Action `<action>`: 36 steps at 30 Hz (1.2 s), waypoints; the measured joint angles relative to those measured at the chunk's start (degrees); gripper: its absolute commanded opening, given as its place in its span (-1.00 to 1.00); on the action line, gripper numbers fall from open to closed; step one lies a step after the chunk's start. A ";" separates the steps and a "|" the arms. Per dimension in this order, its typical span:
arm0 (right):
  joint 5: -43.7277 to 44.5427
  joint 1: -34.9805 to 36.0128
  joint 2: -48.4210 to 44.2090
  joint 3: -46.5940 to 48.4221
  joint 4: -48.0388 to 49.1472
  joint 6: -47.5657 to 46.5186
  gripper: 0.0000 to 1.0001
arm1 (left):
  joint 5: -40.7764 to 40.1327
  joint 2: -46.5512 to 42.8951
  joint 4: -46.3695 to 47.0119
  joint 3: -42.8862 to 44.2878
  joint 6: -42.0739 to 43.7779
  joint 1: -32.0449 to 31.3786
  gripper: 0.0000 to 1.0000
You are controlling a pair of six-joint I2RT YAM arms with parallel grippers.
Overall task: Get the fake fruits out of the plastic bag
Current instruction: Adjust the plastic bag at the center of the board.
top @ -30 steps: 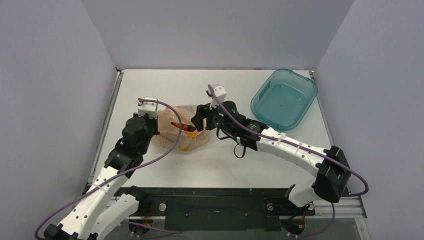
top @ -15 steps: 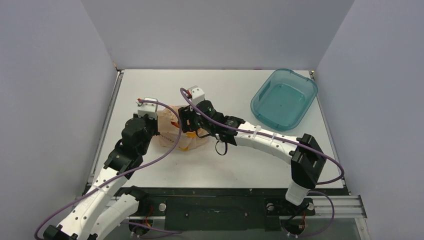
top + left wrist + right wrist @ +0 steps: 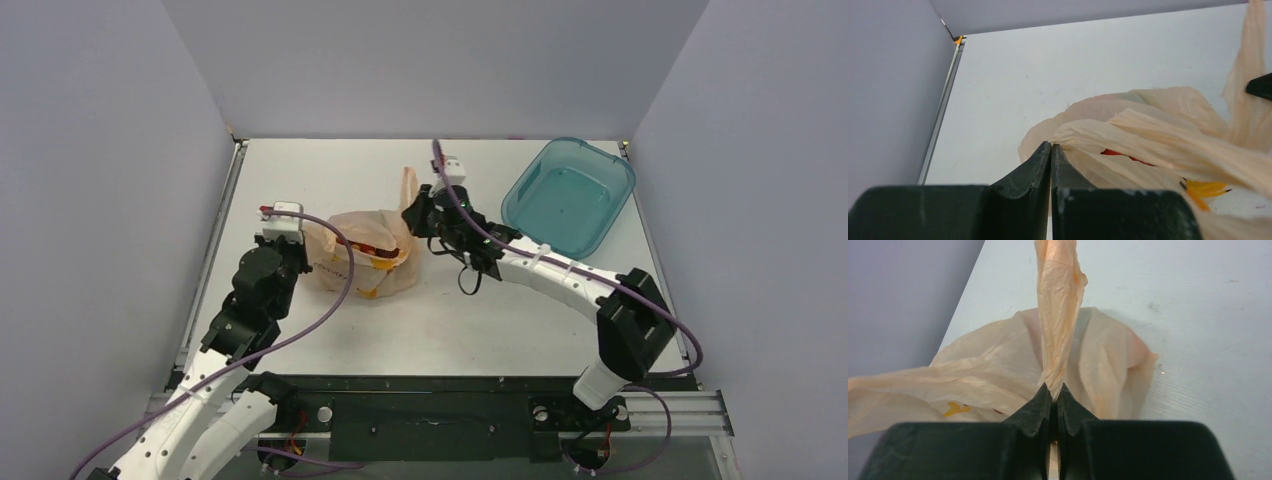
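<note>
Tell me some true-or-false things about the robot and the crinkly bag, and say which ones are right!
1. The right tool is pinching a loop handle of the thin pale-orange plastic bag. True.
2. The teal see-through plastic tub has fruit in it. False: nothing is in it.
3. The left tool is open and touching nothing. False: it is shut on the bag's edge.
4. A red fake fruit shows inside the bag. True.
5. The bag lies inside the tub. False: it lies on the white table, left of the tub.
</note>
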 measured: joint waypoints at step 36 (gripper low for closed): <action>-13.99 -14.49 -1.09 2.25 9.22 15.08 -1.00 | 35.06 -14.88 2.27 2.29 0.98 -0.22 0.19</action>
